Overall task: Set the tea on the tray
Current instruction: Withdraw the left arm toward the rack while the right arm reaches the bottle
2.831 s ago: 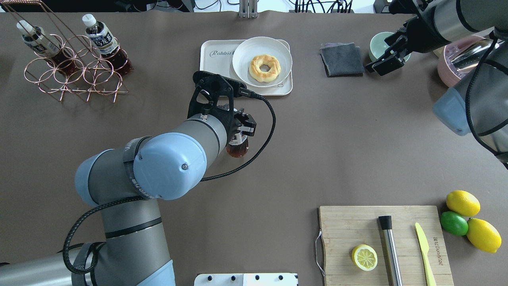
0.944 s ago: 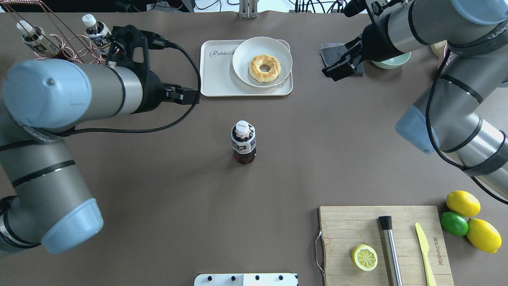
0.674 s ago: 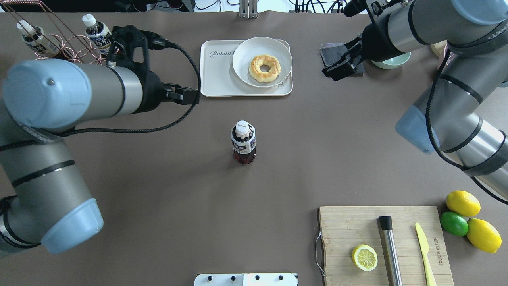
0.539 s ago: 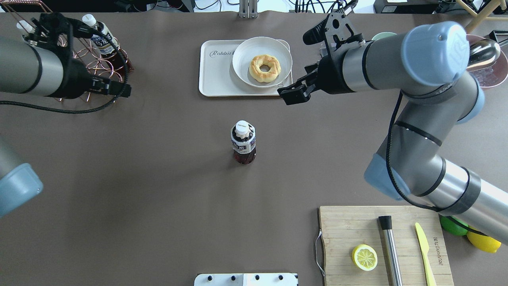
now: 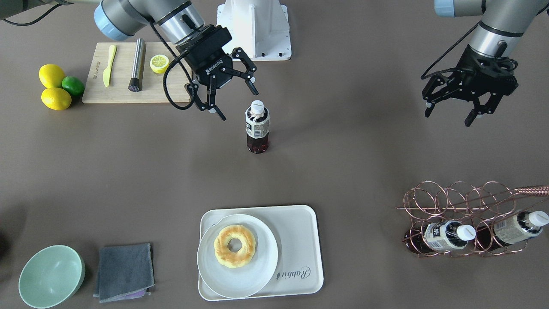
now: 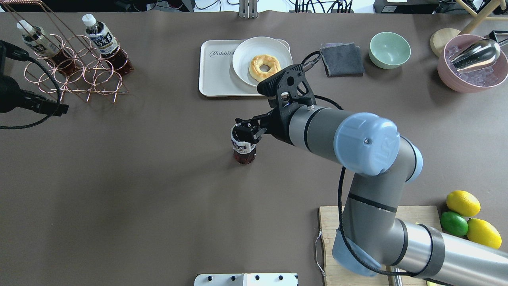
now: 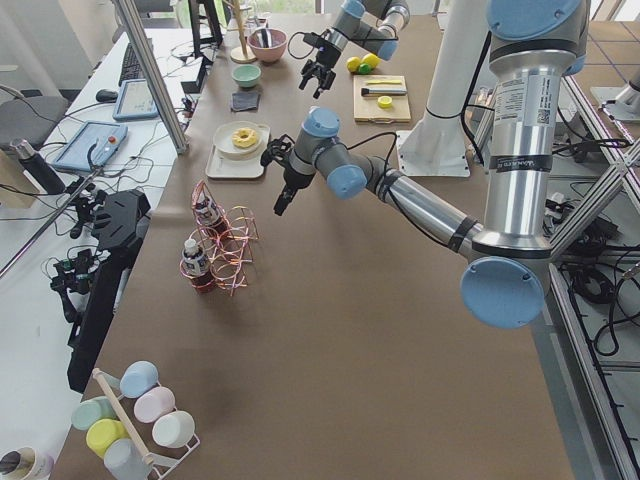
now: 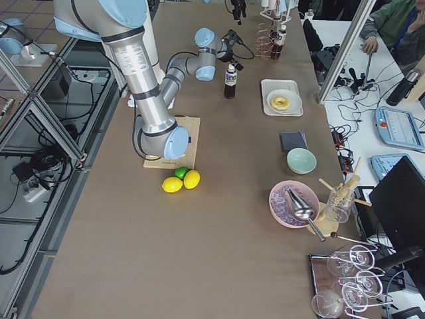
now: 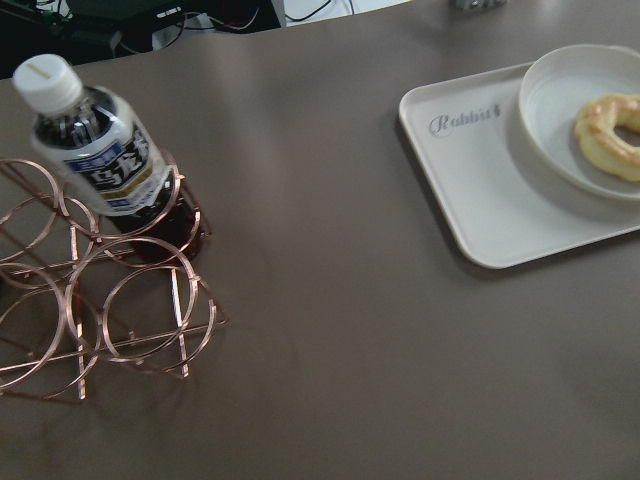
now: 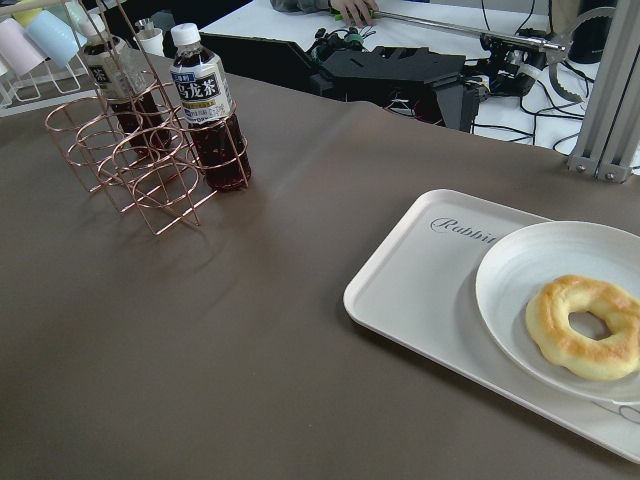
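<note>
The tea bottle (image 5: 257, 128) stands upright on the bare table, well short of the tray; it also shows in the overhead view (image 6: 243, 153). My right gripper (image 5: 239, 105) is open, its fingers spread beside the white cap, not closed on it; from overhead it (image 6: 246, 133) hangs over the bottle's top. The cream tray (image 5: 300, 240) marked "Rabbit" lies at the far side (image 6: 216, 75) and carries a white plate (image 5: 237, 255) with a doughnut. My left gripper (image 5: 447, 119) is open and empty, far off to the side near the rack.
A copper wire rack (image 5: 467, 223) holds two more bottles. A grey cloth (image 5: 124, 271) and a green bowl (image 5: 51, 275) lie beside the tray. A cutting board (image 5: 128, 73) with knife, muddler and lemon half, plus lemons and a lime (image 5: 72, 85), sit near my base.
The left gripper let go of the bottle at the table's middle and drew back to the left. The right arm swung in from the far right and came over the bottle.
</note>
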